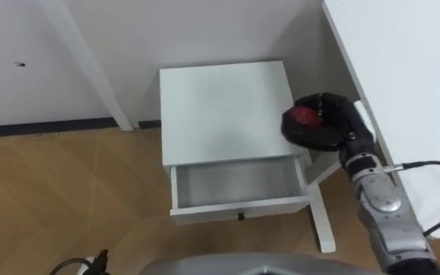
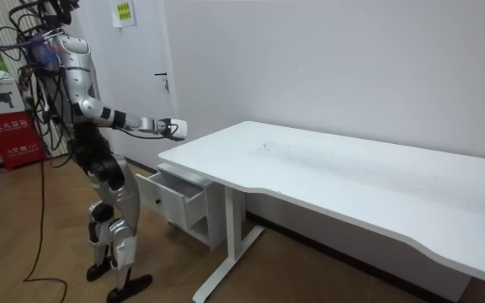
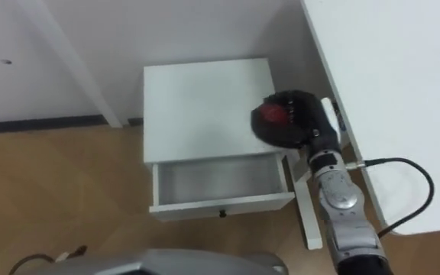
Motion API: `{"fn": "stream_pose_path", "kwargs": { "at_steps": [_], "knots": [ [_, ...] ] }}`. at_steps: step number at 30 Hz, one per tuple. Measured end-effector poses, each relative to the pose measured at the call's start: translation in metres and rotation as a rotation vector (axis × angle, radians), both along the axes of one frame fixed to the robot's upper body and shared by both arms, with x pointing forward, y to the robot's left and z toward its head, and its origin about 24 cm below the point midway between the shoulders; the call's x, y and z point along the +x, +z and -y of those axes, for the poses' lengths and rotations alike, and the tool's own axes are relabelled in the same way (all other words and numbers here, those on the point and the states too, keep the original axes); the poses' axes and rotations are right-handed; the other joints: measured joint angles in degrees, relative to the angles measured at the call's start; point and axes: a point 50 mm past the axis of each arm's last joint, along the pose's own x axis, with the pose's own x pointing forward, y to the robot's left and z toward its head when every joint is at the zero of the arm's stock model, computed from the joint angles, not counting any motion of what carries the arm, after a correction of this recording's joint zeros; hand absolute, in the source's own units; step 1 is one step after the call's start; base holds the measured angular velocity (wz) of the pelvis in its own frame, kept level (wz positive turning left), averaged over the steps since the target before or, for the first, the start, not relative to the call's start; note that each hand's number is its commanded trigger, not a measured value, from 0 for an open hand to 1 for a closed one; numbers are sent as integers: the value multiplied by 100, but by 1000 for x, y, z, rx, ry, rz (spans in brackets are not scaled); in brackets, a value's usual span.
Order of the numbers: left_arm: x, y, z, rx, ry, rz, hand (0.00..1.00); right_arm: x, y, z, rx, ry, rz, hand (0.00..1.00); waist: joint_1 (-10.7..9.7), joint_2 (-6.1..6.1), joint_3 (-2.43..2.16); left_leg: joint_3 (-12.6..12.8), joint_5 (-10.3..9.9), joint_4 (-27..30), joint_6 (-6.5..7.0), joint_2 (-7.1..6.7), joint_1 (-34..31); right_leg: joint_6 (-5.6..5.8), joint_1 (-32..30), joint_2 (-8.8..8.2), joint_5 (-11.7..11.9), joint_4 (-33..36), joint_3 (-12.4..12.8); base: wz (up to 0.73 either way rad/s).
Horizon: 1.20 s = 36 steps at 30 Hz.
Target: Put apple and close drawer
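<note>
Left eye view: right hand (image 1: 325,126) is curled around the apple (image 1: 304,116), with red showing between the dark fingers. It hangs over the right edge of the nightstand (image 1: 220,107) top, not over the drawer (image 1: 235,183). The wrap-around grip is probably there so the fruit can't roll out mid-carry. Drawer is pulled out toward the robot and its inside is bare. Table (image 1: 403,61) edge is just right of the hand.

Right eye view: same layout. Apple (image 3: 272,114) is over the nightstand top, and the drawer cavity (image 3: 220,179) lies nearer the robot and to the left of it. No clutter in the way.

Room view: robot stands upright at the end of the table (image 2: 327,164), facing the nightstand. Right arm is stretched forward at chest height, with the hand (image 2: 165,127) near the table corner and well above the open drawer (image 2: 175,195).

My read: carry phase. The apple needs to come back toward the robot and down before release. After that, the drawer front gets pushed shut.
</note>
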Motion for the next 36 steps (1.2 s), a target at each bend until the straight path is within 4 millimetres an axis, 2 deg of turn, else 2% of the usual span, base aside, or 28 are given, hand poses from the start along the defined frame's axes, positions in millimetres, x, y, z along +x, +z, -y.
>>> {"fn": "stream_pose_path", "kwargs": {
  "at_steps": [3, 14, 15, 16, 36],
  "knots": [
    [-4, 0, 0, -5, 1, -11, 0, 3, 2, -4, 11, 45, 1, 100, 0, 23, 14, -55, 1, 31, 1, 3, -51, 0, -4, -5, 0, -1, -82, 13],
    [13, 0, 2, -4, -64, 14, 0, 3, 2, -9, 29, 105, -11, 100, -1, 15, -13, -94, 0, 99, 1, 4, -215, -4, -92, -1, 5, 17, -107, 1],
    [13, 0, 2, -2, -74, 12, 0, 3, 2, -9, 31, 111, -12, 76, 0, 14, -13, -97, 0, 99, 0, 4, -216, -4, -92, -1, 5, 17, -111, 0],
    [13, 0, 2, -1, -77, 10, 0, 3, 2, -9, 32, 114, -13, 0, 3, 13, -14, -101, 0, 100, 0, 4, -220, -4, -92, -1, 5, 16, -117, 0],
    [12, 0, 2, -1, -78, 5, 0, 4, 3, -14, 48, 120, -5, 0, -5, 13, -15, -185, 0, 119, 0, 1, -258, -4, -88, -5, 5, 14, -225, 1]
  ]
}}
